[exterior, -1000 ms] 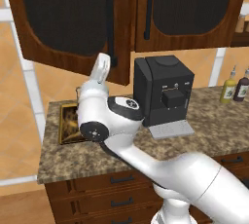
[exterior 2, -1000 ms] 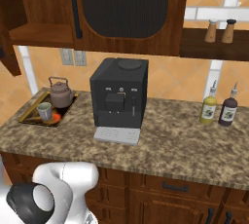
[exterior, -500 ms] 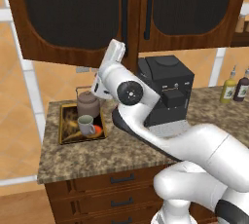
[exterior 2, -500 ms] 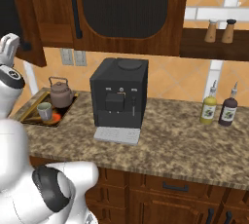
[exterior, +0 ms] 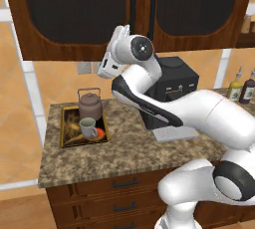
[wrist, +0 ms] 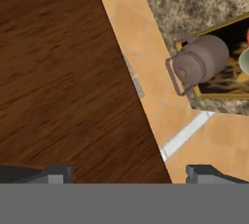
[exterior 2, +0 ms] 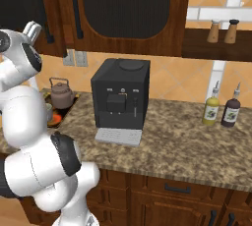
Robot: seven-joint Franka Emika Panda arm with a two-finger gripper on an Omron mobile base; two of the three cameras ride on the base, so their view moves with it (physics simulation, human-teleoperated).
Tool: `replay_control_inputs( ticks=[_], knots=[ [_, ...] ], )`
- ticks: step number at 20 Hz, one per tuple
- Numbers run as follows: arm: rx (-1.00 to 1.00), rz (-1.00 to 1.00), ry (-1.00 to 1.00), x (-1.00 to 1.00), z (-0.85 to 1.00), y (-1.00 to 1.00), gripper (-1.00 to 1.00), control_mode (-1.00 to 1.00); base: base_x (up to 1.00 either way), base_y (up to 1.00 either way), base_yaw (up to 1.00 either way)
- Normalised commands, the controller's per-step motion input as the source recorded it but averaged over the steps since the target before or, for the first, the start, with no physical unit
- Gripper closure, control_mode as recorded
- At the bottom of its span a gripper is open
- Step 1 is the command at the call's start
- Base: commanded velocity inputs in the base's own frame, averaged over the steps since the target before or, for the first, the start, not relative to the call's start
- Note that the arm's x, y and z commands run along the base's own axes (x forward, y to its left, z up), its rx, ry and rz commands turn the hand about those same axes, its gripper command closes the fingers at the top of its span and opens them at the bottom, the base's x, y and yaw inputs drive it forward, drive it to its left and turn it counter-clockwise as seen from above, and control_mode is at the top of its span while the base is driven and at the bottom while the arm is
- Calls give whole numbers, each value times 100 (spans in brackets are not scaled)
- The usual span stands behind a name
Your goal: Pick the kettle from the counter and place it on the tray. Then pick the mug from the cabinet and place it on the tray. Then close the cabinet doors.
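The brownish-grey kettle (exterior: 90,104) stands at the back of the gold-rimmed tray (exterior: 66,134) on the granite counter (exterior: 129,143). The grey-green mug (exterior: 88,127) sits on the tray just in front of it. My gripper (exterior: 103,69) hangs open and empty above and right of the kettle, just below the left cabinet door (exterior: 69,14). The hand view shows the gripper (wrist: 131,174) with brown door wood (wrist: 58,72) on the left, the kettle (wrist: 202,62) and tray (wrist: 228,79) on the right, and the mug (wrist: 245,62) at the edge. The right cabinet door looks shut; the left door is still slightly ajar.
A large black coffee machine (exterior 2: 120,95) stands mid-counter, right of the tray (exterior 2: 59,118) and kettle (exterior 2: 61,94). Two bottles (exterior 2: 221,109) sit at the counter's right end. Drawers with black handles (exterior: 124,183) run below. Shakers (exterior 2: 221,31) stand on a wall shelf.
My arm has swung up from low over the counter to just under the cabinet. The left door, angled outward a second ago, now stands out only a little from the right one.
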Motion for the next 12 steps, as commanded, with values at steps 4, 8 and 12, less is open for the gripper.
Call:
replay_control_inputs(
  ticks=[4,8,12],
  knots=[
    [0,0,19,80,1,-4,-100,-100,0,0,0],
    [0,0,4,78,-15,-13,-100,-100,0,0,0],
    [0,0,0,83,-32,-7,-100,-100,0,0,0]
  ],
)
